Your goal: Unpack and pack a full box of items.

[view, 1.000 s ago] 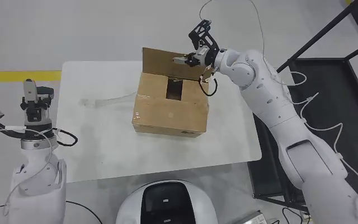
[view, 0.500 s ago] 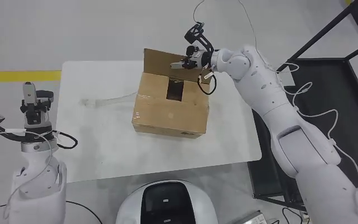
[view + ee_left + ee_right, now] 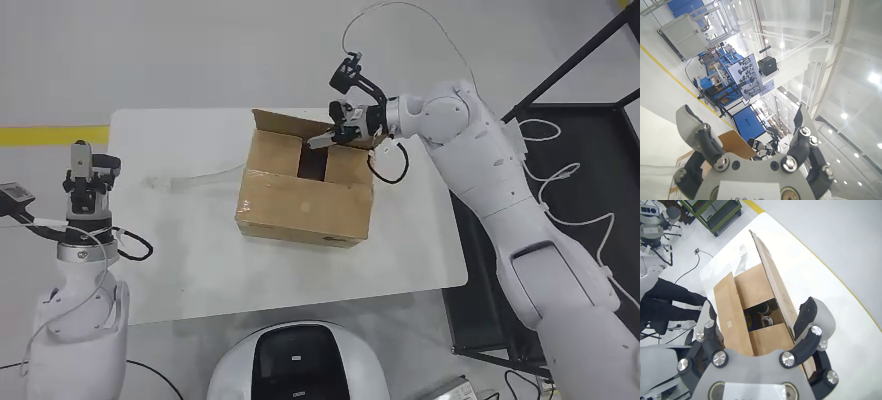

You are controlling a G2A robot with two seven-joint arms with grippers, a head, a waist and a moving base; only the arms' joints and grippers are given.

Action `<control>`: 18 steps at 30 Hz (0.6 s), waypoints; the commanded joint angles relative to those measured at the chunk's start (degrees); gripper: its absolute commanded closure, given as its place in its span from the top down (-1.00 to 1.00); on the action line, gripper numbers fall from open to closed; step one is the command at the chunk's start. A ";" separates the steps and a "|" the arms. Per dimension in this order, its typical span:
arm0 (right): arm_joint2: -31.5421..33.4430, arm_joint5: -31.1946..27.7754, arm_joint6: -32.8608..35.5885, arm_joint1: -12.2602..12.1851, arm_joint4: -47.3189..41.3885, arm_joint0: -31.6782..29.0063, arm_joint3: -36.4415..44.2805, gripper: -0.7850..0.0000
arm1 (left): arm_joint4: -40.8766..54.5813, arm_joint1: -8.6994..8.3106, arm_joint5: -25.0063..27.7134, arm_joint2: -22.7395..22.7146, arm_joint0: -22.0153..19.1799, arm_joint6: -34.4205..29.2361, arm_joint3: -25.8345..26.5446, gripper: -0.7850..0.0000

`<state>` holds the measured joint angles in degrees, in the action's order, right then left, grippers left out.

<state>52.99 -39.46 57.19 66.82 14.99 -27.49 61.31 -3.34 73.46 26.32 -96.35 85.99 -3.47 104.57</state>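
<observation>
Above the far edge of the cardboard box [image 3: 305, 190] on the white counter [image 3: 180, 260], the right hand [image 3: 756, 302] hangs spread, straddling the raised flap [image 3: 285, 125]. Well clear of the box, the left hand [image 3: 743, 108] points upward, fingers apart.

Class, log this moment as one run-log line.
left gripper: open, pointing up beside table | right gripper: open, at raised flap | box: near flap down, parts visible inside

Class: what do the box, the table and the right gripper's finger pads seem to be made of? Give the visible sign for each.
Box: corrugated cardboard, matte brown; the cut edge of the raised flap shows fluting.
Table: smooth white top with a faint sheen, perhaps laminate or plastic.
Finger pads: dark and dimpled, likely rubber or foam.
</observation>
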 commanded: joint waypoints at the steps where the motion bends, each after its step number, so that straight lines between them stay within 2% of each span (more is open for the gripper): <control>1: 0.74 1.33 2.68 -0.65 -0.88 -2.01 3.13 1.00 | 0.24 0.02 -0.25 0.21 -0.30 -0.04 -0.37 1.00; 8: 4.53 5.54 7.18 -2.89 -3.31 -8.41 13.07 1.00 | 0.78 -0.09 -0.52 0.40 -0.80 -2.30 -1.11 1.00; 18: 9.06 8.01 12.69 -5.18 -8.49 -14.35 21.00 1.00 | 0.13 -0.19 -0.13 0.87 -2.29 -3.37 -1.67 1.00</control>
<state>61.79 -31.59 69.54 61.76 7.08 -41.48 81.92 -3.07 73.28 26.20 -95.46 83.68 -6.89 102.89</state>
